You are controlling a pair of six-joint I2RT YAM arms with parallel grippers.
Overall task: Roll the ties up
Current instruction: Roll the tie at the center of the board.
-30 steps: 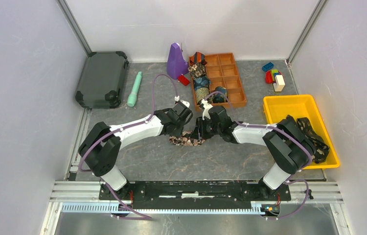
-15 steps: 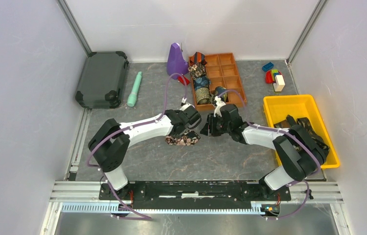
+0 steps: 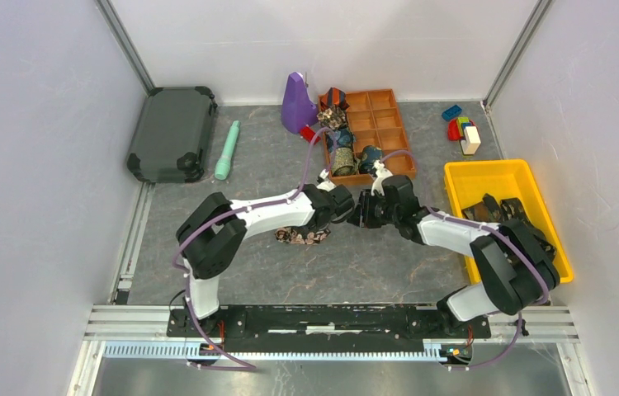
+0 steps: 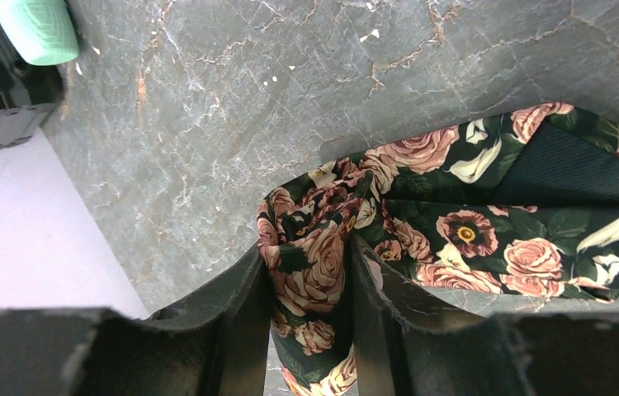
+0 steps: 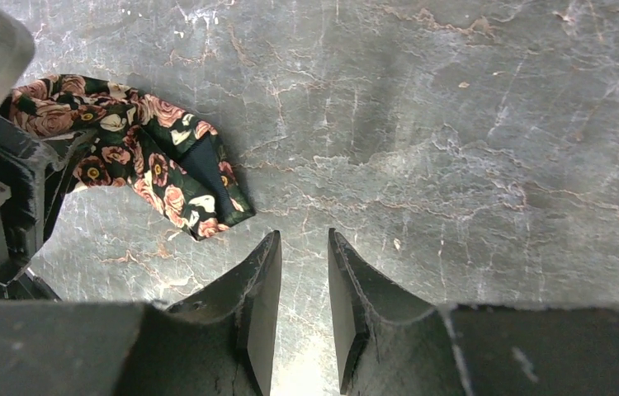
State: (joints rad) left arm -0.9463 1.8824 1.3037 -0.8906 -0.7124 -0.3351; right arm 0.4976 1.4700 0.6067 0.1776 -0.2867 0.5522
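Note:
A dark tie with pink roses (image 3: 302, 235) lies bunched on the grey table, and one end rises into my left gripper (image 3: 346, 204). In the left wrist view the left gripper (image 4: 306, 252) is shut on a rolled, bunched part of this tie (image 4: 455, 223), with the rest spreading to the right. My right gripper (image 3: 361, 210) faces the left one, close beside it. The right wrist view shows the right gripper (image 5: 304, 239) open a little over bare table, with the tie (image 5: 149, 169) to its upper left, apart from it. Rolled ties (image 3: 341, 161) sit in the brown tray (image 3: 389, 132).
A yellow bin (image 3: 488, 177) at the right holds dark ties (image 3: 529, 219). Coloured blocks (image 3: 461, 132) lie at the back right. A purple object (image 3: 297, 103) stands by the tray. At the back left are a mint flashlight (image 3: 227, 150) and a black case (image 3: 172, 134).
The right gripper has moved right and a little away from me, toward the tray. The left one holds the tie's end nearly in place. The right gripper has drawn away from the tie.

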